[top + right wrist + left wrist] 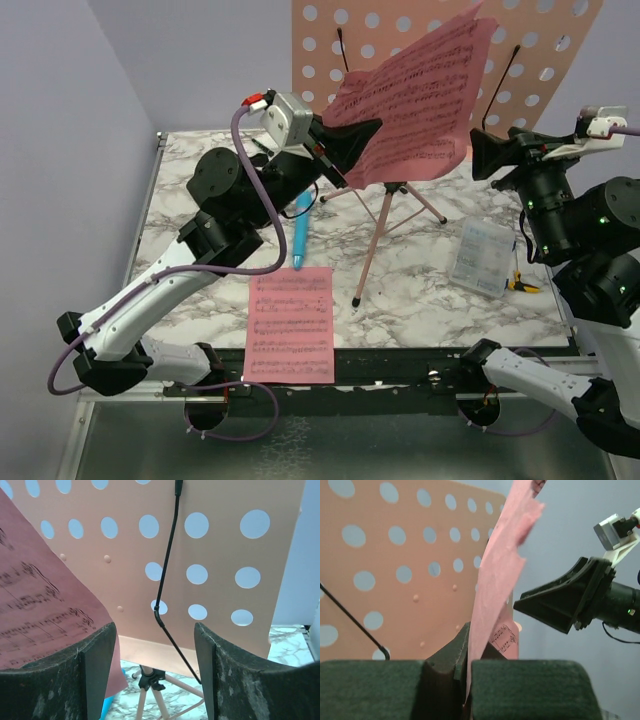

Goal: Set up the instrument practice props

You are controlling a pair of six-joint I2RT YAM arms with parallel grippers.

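The salmon-pink music stand [440, 50] stands at the back of the marble table on thin tripod legs [375, 240]. My left gripper [350, 140] is shut on the lower left edge of one pink sheet-music page [410, 100] and holds it up in front of the hole-punched desk [395, 580]; the page [500, 570] runs up from between the fingers. The second page [291, 322] lies flat at the table's front edge. The light-blue stick [300, 235] lies on the table behind it. My right gripper [490, 150] is open and empty, facing the desk [215, 545] and the page's right edge [40, 610].
A black wire page-holder [167, 555] hangs down the desk's front between my right fingers. A clear plastic box [482, 255] and a small yellow-handled item [522, 285] lie at the right of the table. A purple wall stands at the left and behind.
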